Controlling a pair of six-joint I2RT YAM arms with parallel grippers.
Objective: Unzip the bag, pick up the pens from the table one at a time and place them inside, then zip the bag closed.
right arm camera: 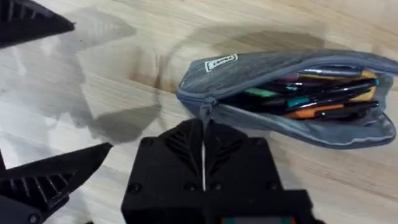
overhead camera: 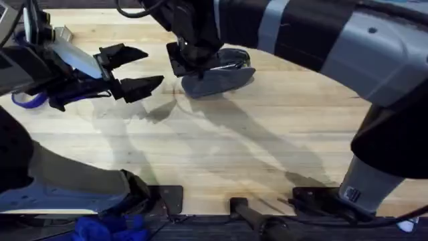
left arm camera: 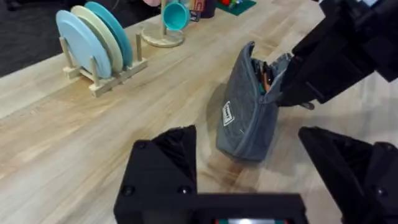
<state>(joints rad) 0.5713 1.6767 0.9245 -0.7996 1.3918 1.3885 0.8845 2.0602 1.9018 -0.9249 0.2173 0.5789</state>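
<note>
Your right gripper [right arm camera: 204,134] pinches the zipper pull.
Blue-grey fabric bag [right arm camera: 292,93] lies unzipped on the wooden counter [overhead camera: 221,140], coloured pens [right arm camera: 317,99] inside; your left gripper [overhead camera: 137,70] spreads wide beside it.

Blue-grey bag [right arm camera: 261,68], white label; orange, teal, dark pens [right arm camera: 317,99]; pale grained table [overhead camera: 221,147]; black grippers

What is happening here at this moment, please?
The right gripper is shut on the zipper pull at one end of the bag, which lies on the table. The bag is unzipped, with pens already inside. The left gripper hovers open beside the bag, holding nothing.
</note>
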